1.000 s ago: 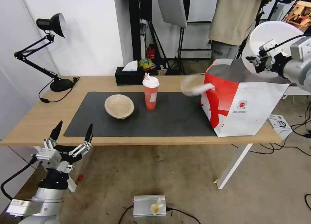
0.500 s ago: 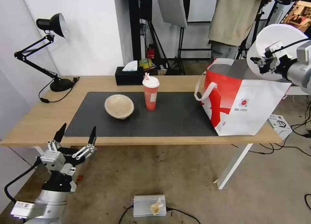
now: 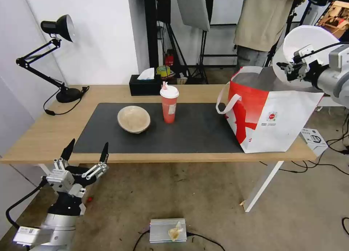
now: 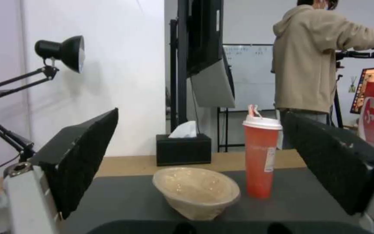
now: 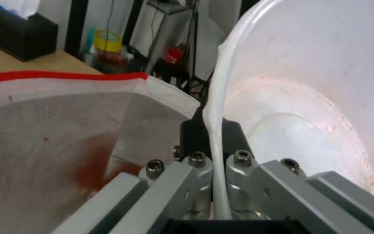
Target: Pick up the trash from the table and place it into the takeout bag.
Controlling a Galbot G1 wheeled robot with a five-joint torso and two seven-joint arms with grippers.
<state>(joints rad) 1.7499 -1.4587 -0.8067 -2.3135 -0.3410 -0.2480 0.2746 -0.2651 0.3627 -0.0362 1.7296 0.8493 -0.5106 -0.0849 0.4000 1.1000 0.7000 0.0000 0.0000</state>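
My right gripper is shut on the rim of the white round bowl, which is tipped on edge above the open takeout bag at the table's right end. In the right wrist view the fingers pinch the white bowl's rim, with red-stained bowl interior on one side and the bag's lining below. The shallow beige bowl and the tall red cup stand on the dark mat. My left gripper hangs open in front of and above the table's front left edge, facing the beige bowl and red cup.
A black tissue box sits at the back of the table and a black desk lamp stands at the back left. A person stands behind the bag. A grey box and cables lie on the floor.
The bag's white strap swung and now hangs still on its left side. My right gripper with the white bowl shifted slightly left. My left gripper sank a little.
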